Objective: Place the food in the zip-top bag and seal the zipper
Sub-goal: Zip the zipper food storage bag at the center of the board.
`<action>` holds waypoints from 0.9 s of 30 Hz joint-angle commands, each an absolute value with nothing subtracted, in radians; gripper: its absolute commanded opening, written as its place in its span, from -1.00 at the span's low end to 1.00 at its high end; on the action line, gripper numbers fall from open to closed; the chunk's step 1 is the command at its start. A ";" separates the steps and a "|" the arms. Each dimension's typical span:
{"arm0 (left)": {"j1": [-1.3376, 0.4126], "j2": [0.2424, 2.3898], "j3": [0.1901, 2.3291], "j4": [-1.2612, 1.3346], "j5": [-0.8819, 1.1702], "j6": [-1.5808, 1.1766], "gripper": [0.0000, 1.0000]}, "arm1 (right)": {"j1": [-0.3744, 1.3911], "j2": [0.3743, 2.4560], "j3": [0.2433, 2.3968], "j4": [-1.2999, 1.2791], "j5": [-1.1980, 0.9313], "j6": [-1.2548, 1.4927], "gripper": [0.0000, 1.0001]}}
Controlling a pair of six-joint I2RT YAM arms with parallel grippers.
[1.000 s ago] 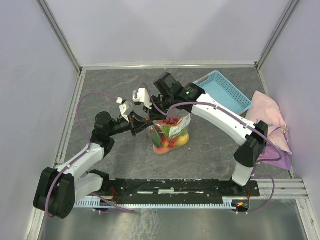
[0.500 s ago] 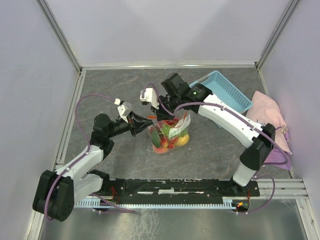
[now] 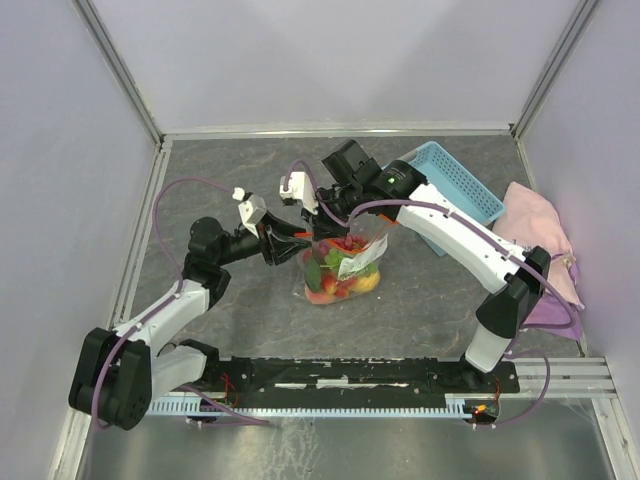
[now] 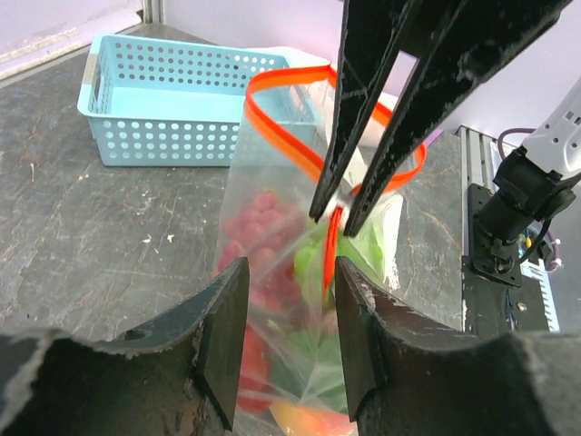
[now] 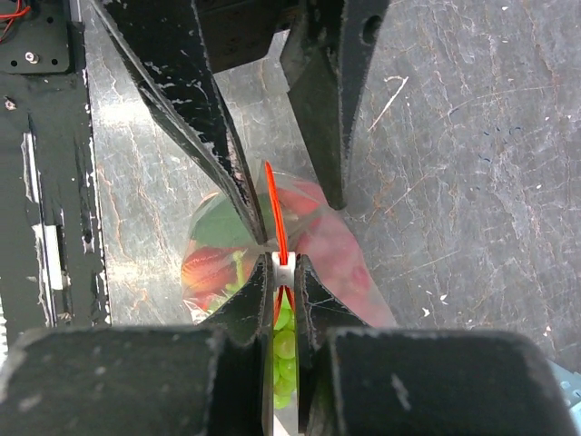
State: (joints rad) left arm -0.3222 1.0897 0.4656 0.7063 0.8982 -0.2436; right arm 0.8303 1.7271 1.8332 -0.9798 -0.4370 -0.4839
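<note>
The zip-top bag (image 3: 340, 272) stands on the table, holding red strawberries (image 3: 345, 243), a green leafy piece (image 3: 315, 270) and yellow fruit. My right gripper (image 5: 284, 262) is shut on the white slider (image 5: 283, 264) of the orange-red zipper (image 5: 275, 213). The left wrist view shows it coming down from above (image 4: 333, 222). There the zipper (image 4: 290, 145) behind the slider stands open in a loop. My left gripper (image 4: 290, 272) is open, one finger on each side of the bag's near end (image 4: 272, 245). Green grapes (image 5: 283, 350) show below my right fingers.
A light blue slatted basket (image 3: 450, 180) lies at the back right, behind the bag. A pink cloth (image 3: 540, 230) is heaped against the right wall. The arms' black base rail (image 3: 350, 375) runs along the near edge.
My right gripper has shifted a little to the right over the bag's mouth. My left gripper has barely moved. The bag has shifted slightly.
</note>
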 commanded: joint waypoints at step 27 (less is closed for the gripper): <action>-0.325 1.027 0.519 0.619 0.675 -0.186 -0.95 | 0.799 1.580 1.749 -0.974 -0.247 -0.468 -0.96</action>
State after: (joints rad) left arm -0.3344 1.0718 0.5179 0.6407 0.8337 -0.2436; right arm 0.8196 1.6573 1.7645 -0.9569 -0.3119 -0.4847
